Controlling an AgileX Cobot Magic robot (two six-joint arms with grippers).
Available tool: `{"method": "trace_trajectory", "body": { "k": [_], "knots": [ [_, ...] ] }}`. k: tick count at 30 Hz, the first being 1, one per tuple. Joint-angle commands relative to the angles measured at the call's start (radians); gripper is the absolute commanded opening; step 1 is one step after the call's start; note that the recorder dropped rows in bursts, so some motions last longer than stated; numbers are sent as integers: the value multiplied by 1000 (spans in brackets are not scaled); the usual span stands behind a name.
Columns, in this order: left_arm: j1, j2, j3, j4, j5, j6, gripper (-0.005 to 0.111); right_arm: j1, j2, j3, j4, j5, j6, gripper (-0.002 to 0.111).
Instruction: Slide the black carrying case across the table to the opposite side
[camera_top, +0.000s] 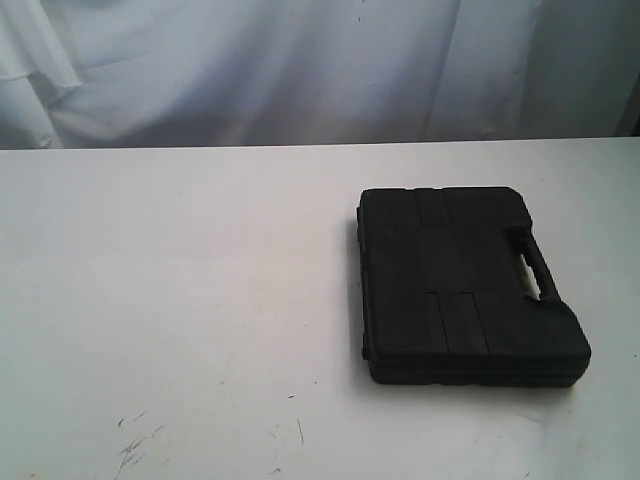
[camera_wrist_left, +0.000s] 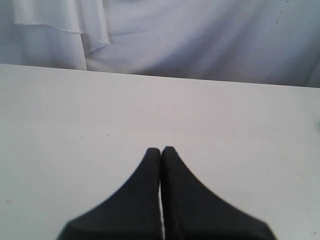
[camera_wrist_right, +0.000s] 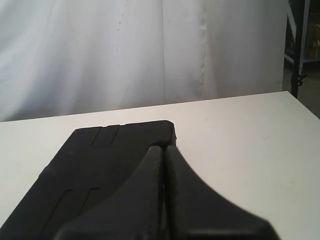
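Observation:
The black carrying case (camera_top: 460, 285) lies flat on the right half of the white table (camera_top: 180, 300), its handle (camera_top: 532, 265) on the right side. Neither arm shows in the exterior view. In the right wrist view the case (camera_wrist_right: 100, 170) fills the lower left, and my right gripper (camera_wrist_right: 164, 147) is shut with nothing in it, its tips in line with the case's far corner. My left gripper (camera_wrist_left: 161, 149) is shut and empty over bare table (camera_wrist_left: 75, 125), with no case in its view.
A white cloth backdrop (camera_top: 300, 70) hangs behind the table's far edge. Dark scuff marks (camera_top: 135, 445) lie near the front left. A metal shelf frame (camera_wrist_right: 300, 45) stands beyond the table in the right wrist view.

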Motion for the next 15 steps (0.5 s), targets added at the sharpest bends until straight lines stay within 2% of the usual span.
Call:
{"method": "trace_trajectory", "body": {
  "k": [1, 6, 15],
  "knots": [
    [2, -4, 5, -4, -11, -3, 0, -5, -23, 14, 9, 0, -12, 0],
    [2, -4, 5, -4, -11, -1, 0, -5, -23, 14, 19, 16, -62, 0],
    [2, -4, 5, -4, -11, -1, 0, -5, -23, 14, 19, 156, -68, 0]
  ]
}}
